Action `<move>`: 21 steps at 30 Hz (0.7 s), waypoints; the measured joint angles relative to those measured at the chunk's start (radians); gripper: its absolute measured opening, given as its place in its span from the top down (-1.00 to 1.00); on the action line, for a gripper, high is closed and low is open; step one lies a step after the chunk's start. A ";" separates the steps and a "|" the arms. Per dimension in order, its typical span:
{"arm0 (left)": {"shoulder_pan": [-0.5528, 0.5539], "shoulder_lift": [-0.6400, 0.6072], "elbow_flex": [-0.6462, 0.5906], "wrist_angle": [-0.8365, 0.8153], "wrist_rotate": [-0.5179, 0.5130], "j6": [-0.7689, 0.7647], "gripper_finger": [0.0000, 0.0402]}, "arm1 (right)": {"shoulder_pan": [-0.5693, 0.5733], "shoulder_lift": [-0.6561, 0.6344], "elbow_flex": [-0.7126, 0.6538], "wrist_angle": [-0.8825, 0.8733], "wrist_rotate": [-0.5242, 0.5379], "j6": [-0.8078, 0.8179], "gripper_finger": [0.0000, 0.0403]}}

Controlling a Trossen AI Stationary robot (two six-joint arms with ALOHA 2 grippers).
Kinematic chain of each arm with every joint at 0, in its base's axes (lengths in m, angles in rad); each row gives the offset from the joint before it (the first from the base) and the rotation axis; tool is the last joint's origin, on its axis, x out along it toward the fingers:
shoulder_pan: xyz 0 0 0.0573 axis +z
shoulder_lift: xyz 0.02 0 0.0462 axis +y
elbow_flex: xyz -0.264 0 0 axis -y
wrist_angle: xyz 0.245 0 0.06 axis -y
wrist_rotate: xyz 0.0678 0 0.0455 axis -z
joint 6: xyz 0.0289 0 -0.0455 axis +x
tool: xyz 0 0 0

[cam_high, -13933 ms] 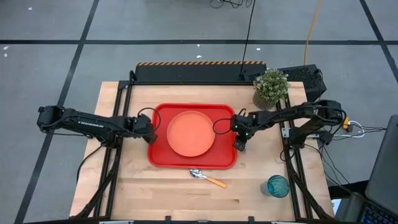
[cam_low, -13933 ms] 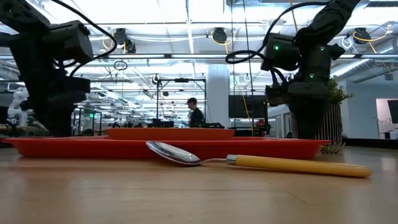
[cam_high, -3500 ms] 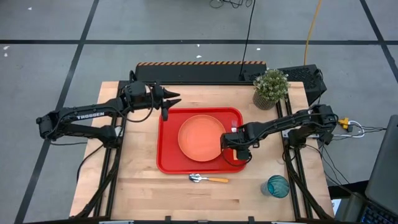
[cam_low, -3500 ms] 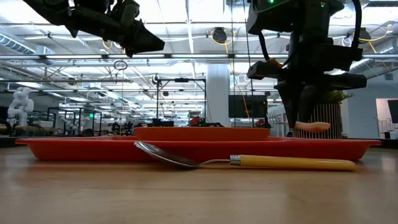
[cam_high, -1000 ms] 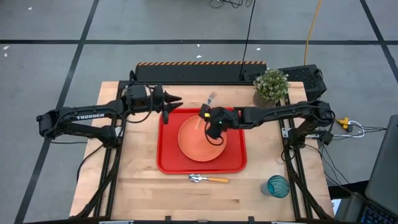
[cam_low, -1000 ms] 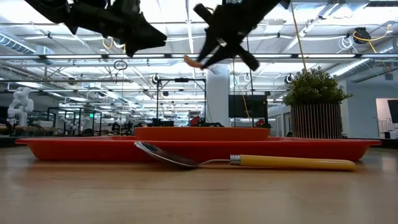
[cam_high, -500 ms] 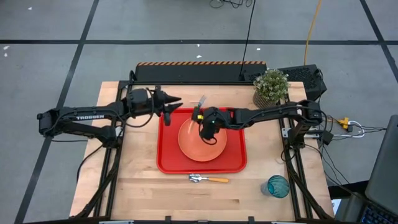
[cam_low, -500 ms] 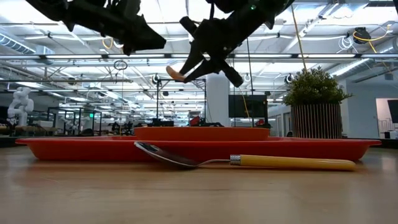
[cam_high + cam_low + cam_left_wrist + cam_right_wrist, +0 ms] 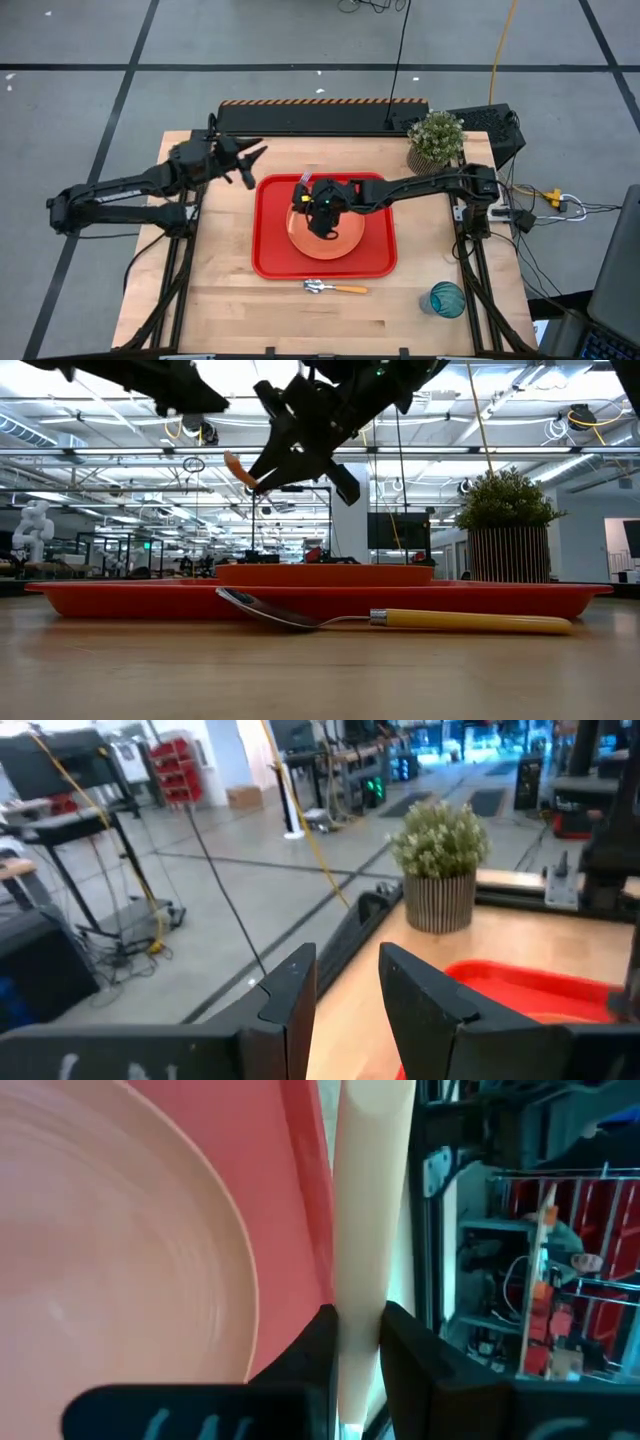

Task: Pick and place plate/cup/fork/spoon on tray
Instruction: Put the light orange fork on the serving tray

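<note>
High view, centre of frame: the right gripper (image 9: 313, 197) hangs above the upper-left part of the plate (image 9: 328, 232), clenched on the fork (image 9: 304, 181), whose silver tines project toward the tray's (image 9: 275, 255) upper rim. In the right wrist view the pale orange handle (image 9: 362, 1230) is pinched between both fingers (image 9: 310, 1350). In the low view the handle end (image 9: 238, 470) rides well above the tray. The spoon (image 9: 335, 288), silver bowl and orange handle, lies on the worktop (image 9: 230, 310) just below the tray. The cup (image 9: 447, 298), translucent teal, stands lower right. The left gripper (image 9: 247, 160), released, hovers upper left of the tray.
</note>
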 joint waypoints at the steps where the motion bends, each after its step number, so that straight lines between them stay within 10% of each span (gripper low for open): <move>1: 0.000 -0.018 0.001 -0.001 -0.003 0.001 0.41 | 0.003 0.013 0.009 -0.004 0.000 -0.004 0.82; 21: -0.002 -0.047 0.001 -0.039 -0.003 -0.002 0.41 | 0.022 0.120 0.128 0.000 -0.297 0.099 0.82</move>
